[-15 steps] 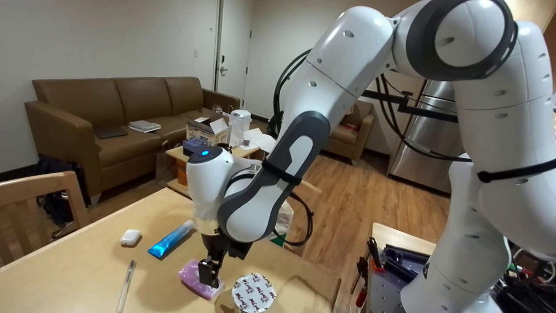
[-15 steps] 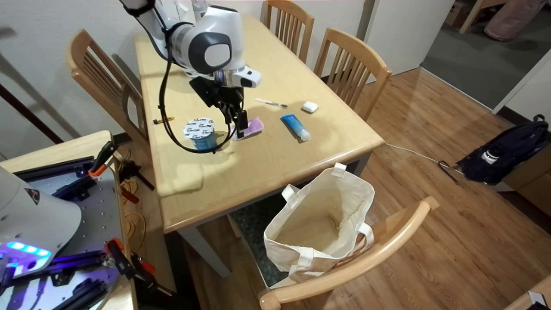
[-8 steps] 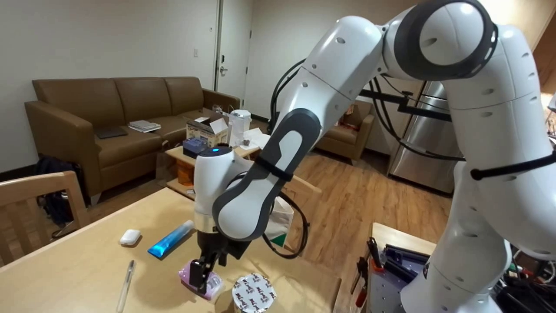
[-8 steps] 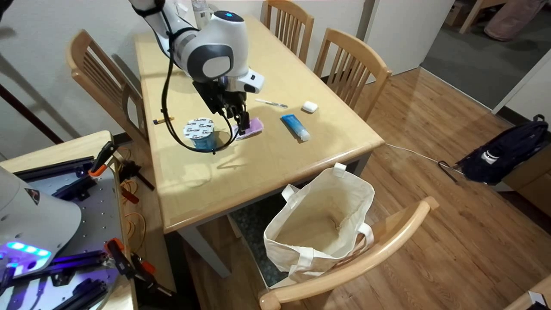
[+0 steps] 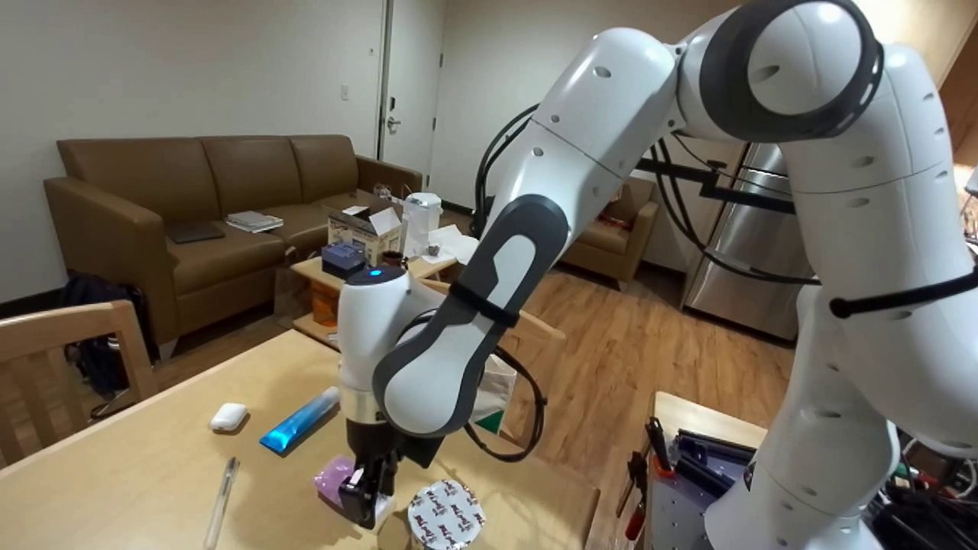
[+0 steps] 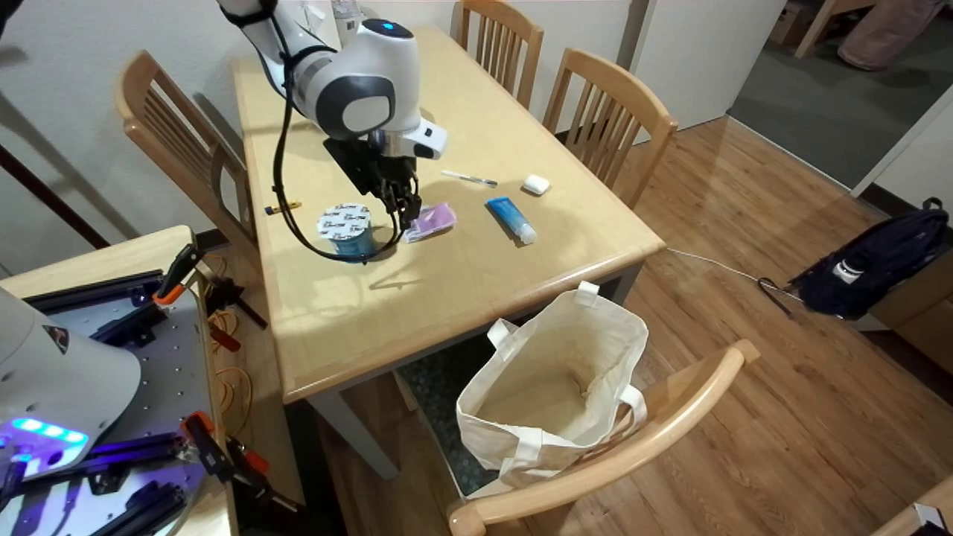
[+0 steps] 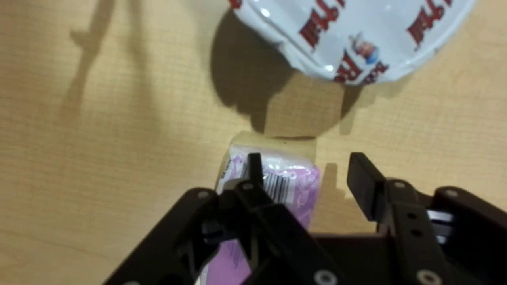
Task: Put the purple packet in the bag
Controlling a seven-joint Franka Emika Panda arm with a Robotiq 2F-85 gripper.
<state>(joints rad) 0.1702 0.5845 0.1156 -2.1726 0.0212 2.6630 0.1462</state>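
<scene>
The purple packet lies flat on the table in both exterior views. In the wrist view, the packet shows its clear end and a barcode. My gripper is open and empty. Its left finger is above the packet, and its right finger is over the table beyond the packet's right edge. In both exterior views the gripper is low over the packet's end near the cup; contact cannot be told. The cream cloth bag stands open on a chair beside the table, partly behind the arm in an exterior view.
A foil-lidded cup stands close to the packet's end, also in both exterior views. A blue tube, a pen and a small white case lie on the table. The chair back rises beside the bag.
My gripper lowered slightly, then moved along the packet toward the cup and turned a little. More of the packet's far part now shows. The packet and bag have not moved.
</scene>
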